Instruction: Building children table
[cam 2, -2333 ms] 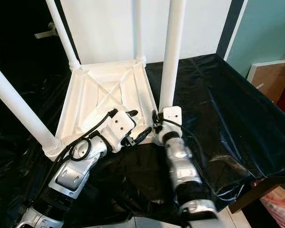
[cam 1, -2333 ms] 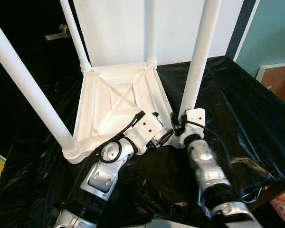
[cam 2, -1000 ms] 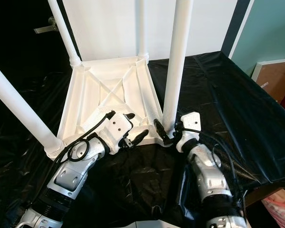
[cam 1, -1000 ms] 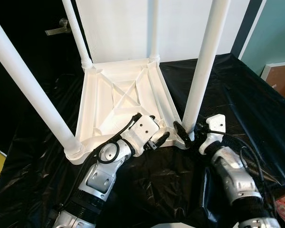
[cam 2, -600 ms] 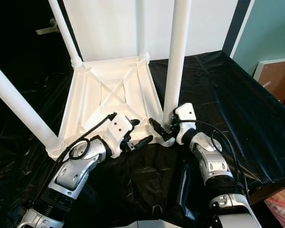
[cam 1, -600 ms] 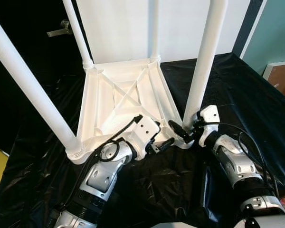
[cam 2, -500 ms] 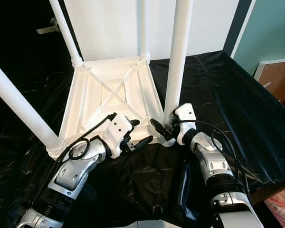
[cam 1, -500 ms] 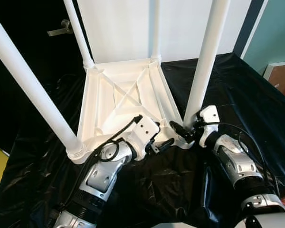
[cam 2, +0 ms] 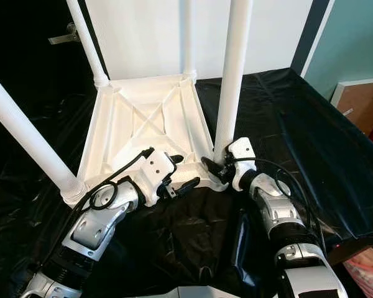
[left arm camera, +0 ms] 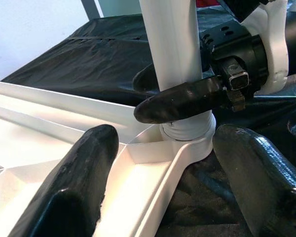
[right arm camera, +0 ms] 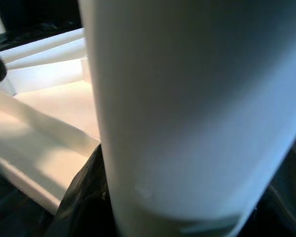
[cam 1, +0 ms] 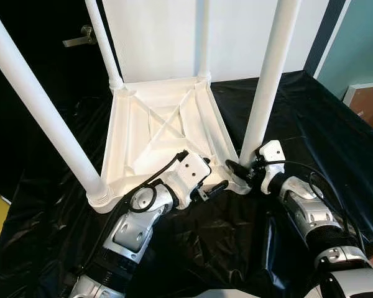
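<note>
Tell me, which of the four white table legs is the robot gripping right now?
The near right leg. The right gripper closes around its base at the upturned tabletop corner. The other three legs stand untouched.

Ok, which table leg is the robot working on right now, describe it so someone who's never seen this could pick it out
An upside-down white table top lies on a black plastic sheet, with four white legs pointing up from its corners. The one in question is the near-right leg, at the corner closest to the robot's right arm. Unlike the other three, it has the right gripper clamped around its base, with the open left gripper just beside that corner.
</note>
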You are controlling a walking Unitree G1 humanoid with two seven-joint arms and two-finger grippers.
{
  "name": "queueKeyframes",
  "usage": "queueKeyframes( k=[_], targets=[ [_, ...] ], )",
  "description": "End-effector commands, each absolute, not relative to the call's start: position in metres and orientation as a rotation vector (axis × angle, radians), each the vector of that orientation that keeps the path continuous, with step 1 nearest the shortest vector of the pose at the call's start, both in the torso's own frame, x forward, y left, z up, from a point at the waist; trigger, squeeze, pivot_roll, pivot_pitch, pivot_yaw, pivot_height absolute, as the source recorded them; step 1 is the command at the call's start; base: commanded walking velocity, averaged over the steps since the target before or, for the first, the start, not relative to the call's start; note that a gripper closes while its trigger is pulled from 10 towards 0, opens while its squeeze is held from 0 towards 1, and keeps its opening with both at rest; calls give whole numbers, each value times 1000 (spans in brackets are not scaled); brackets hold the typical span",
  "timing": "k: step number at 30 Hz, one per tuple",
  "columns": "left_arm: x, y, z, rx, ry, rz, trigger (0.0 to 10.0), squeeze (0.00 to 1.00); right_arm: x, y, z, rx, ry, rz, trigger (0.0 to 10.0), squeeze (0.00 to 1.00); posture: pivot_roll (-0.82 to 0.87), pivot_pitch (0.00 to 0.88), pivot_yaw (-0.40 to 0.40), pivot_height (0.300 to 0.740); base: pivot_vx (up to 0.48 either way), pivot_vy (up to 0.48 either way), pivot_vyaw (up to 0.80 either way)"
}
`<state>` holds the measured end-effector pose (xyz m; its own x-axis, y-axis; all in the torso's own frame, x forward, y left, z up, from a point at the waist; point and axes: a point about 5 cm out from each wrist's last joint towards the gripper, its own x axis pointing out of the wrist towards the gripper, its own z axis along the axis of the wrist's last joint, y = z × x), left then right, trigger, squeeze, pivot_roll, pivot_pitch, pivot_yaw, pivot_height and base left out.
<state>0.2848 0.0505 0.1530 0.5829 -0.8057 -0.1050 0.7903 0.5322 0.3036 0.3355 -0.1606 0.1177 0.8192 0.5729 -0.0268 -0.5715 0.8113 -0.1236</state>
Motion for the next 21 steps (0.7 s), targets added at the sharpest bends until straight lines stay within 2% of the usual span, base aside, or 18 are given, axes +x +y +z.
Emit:
queueKeyframes(
  k=[1, 9, 13, 18, 21],
  targets=[
    [287, 52, 153, 349, -49, -922, 10000, 0, 332, -156, 104, -112, 49, 563, 10000, 0, -16, 0, -8, 740, 0, 0, 0],
    [288, 51, 152, 349, -46, -926, 10000, 0, 333, -153, 100, -129, 66, 469, 10000, 0, -22, 0, -8, 740, 0, 0, 0],
    [285, 48, 152, 342, -48, -936, 10000, 0, 324, -141, 85, -62, 102, 243, 10000, 0, -34, 0, -2, 740, 0, 0, 0],
    [284, 50, 143, 334, -11, -896, 10000, 0, 314, -129, 82, -5, 86, 100, 10000, 0, -40, 0, -3, 740, 0, 0, 0],
    [286, 49, 142, 318, -1, -855, 10000, 0, 312, -122, 84, 11, 67, 85, 10000, 0, -36, 0, -10, 740, 0, 0, 0]
  ],
)
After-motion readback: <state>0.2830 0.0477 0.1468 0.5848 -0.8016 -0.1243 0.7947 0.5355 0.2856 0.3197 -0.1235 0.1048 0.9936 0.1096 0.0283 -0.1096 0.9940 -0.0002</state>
